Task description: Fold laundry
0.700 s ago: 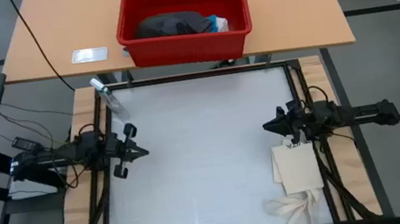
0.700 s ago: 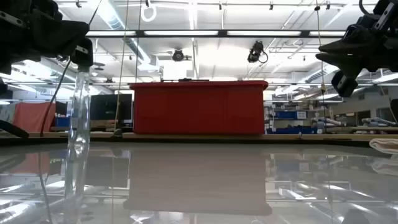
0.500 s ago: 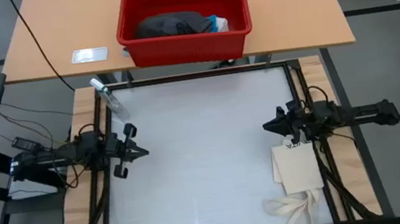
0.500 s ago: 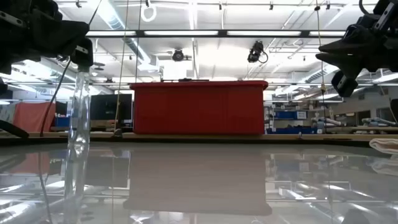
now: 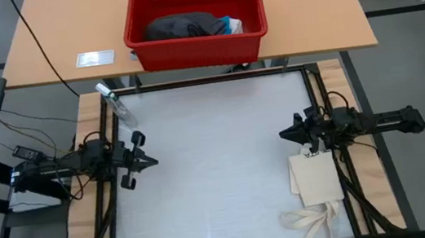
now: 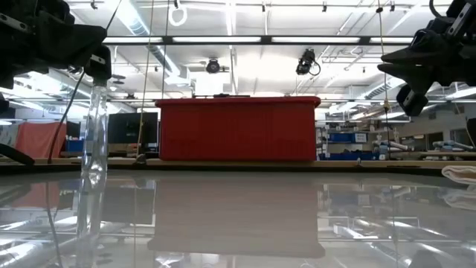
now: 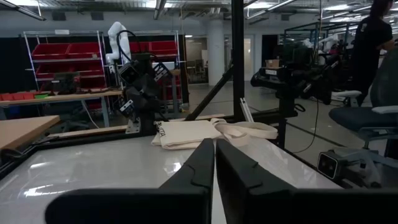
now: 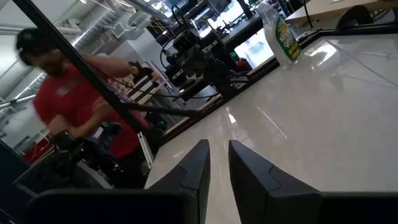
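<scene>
Laundry: a dark grey bundle of soft cloth (image 5: 178,26) with a bright blue piece (image 5: 223,25) and a white piece (image 5: 235,26) at its right, all lying in a red plastic bin (image 5: 197,45).
Bin: it stands on a light wooden table (image 5: 46,42) at the far side of the scene, beyond the white worktable (image 5: 218,159); in the low view only its red front wall (image 6: 236,128) shows, the cloth hidden behind it.
Left gripper (image 5: 149,162): held over the left edge of the white worktable, pointing right toward the centre, well apart from the laundry; its fingers (image 7: 199,163) are pressed together with only a thin slit between them, holding nothing.
Right gripper (image 5: 283,134): held over the right edge of the white worktable, pointing left; its fingers (image 8: 198,163) stand slightly parted with a narrow gap, holding nothing.
Tote bag: a flat cream cloth bag with long straps (image 5: 316,179) lies on the worktable's near right part, just beside the right arm, straps trailing toward the near edge.
Spray bottle: a clear plastic bottle (image 5: 117,104) stands at the far left corner of the worktable.
Label: a small white card (image 5: 95,58) lies on the wooden table, left of the bin.
Background: a person in a red shirt (image 8: 74,109) stands beyond the table in the right wrist view.
</scene>
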